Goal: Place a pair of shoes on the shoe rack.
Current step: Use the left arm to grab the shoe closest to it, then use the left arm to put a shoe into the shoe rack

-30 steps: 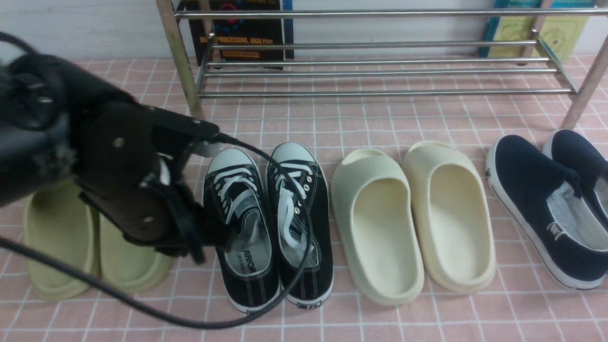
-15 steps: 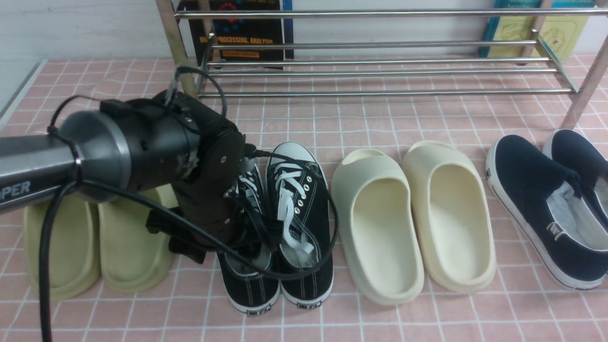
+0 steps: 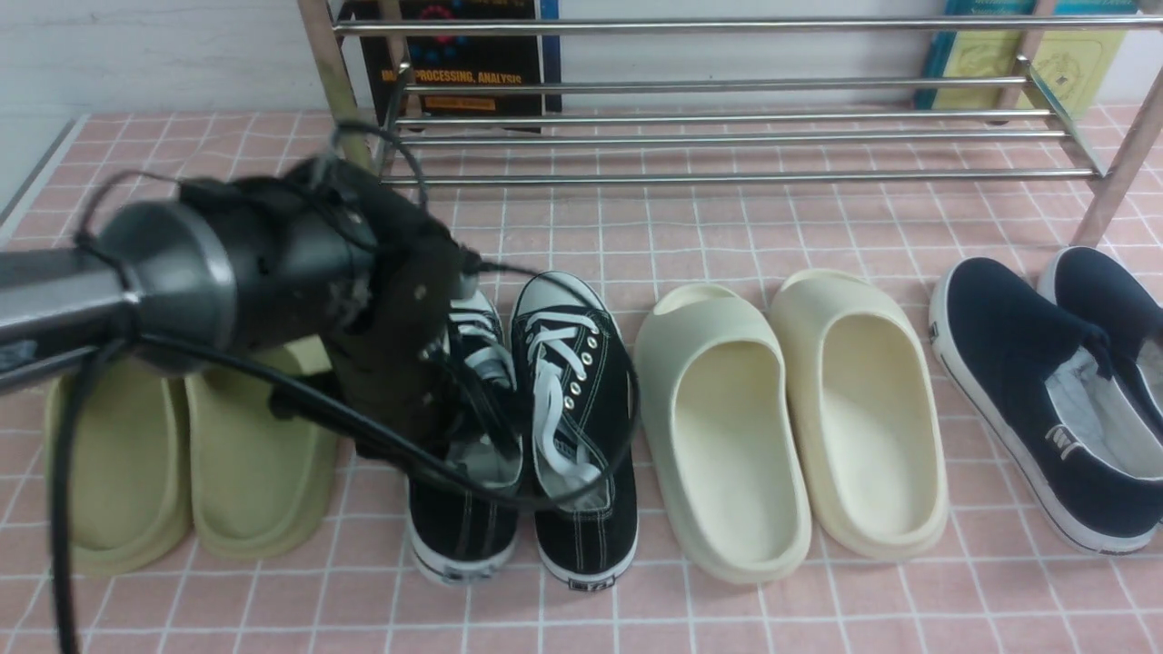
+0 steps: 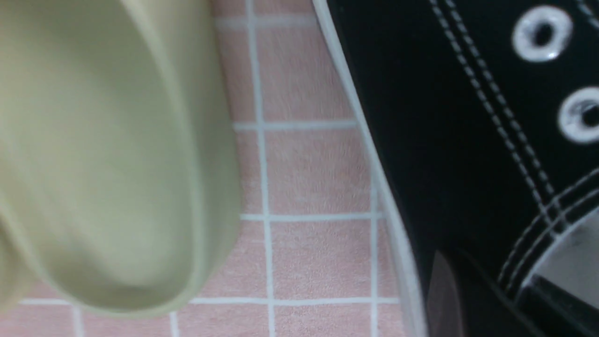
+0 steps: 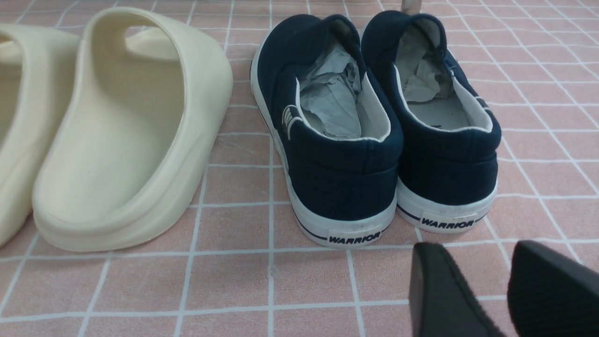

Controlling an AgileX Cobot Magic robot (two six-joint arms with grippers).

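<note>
1. The left gripper is clamped on the side wall of the left-hand black sneaker, with one finger flat against the outer canvas.
2. That sneaker's long axis runs front to back, toe toward the shoe rack and heel toward the robot. The heel is angled a little away from its partner.
3. The second black sneaker stands just beside it on the pink tiled floor, pointing the same way. Both sit in front of the rack, between the olive slides and the cream slides.
4. The right gripper hangs parted and empty near the heels of the navy slip-ons.
</note>
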